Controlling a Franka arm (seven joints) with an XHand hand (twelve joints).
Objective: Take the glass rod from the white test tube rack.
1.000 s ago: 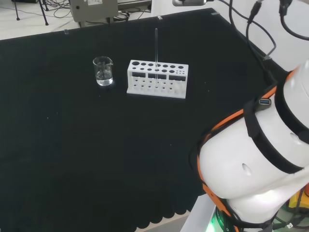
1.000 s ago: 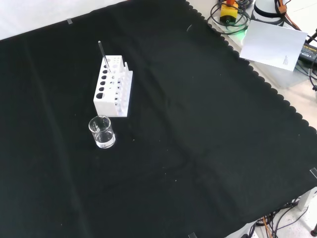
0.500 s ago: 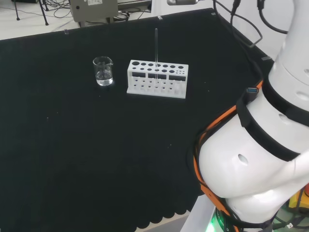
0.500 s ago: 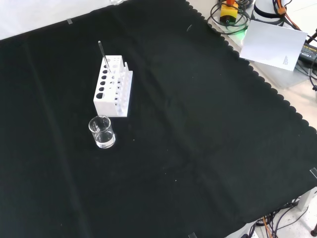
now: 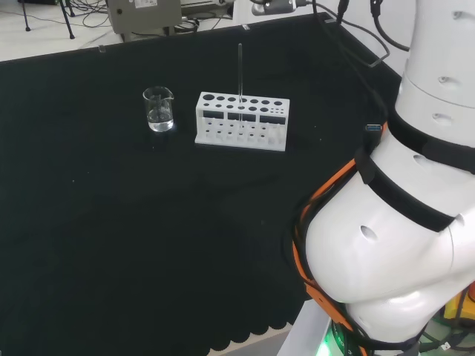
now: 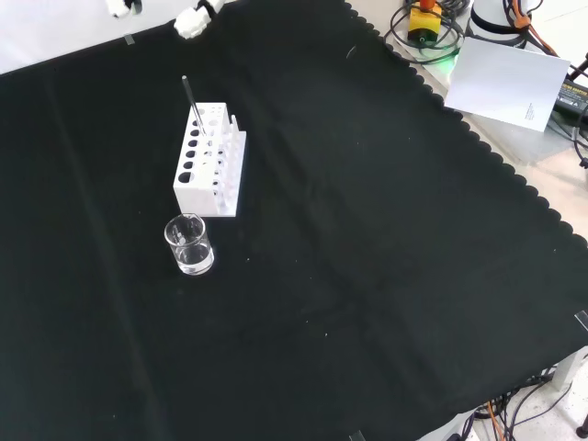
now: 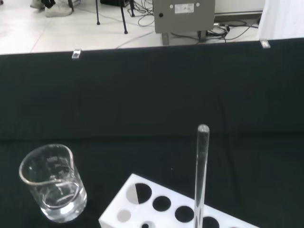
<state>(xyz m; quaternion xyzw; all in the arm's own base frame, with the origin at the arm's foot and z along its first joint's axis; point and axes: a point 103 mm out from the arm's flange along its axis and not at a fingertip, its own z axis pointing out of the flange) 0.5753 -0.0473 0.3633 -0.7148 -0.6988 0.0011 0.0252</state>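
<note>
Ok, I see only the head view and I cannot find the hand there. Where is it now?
Observer: In the front view the hand shows at the top edge, beyond the white rack and apart from it.
Operator: Does it touch the glass rod?
Observer: No. The front view shows bare black cloth between the hand and the top end of the glass rod, which stands in the rack.

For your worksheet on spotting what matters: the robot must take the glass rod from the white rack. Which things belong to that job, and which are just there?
Belongs to the job:
glass rod
white test tube rack
robot hand

Just there:
glass beaker
sheet of paper
</note>
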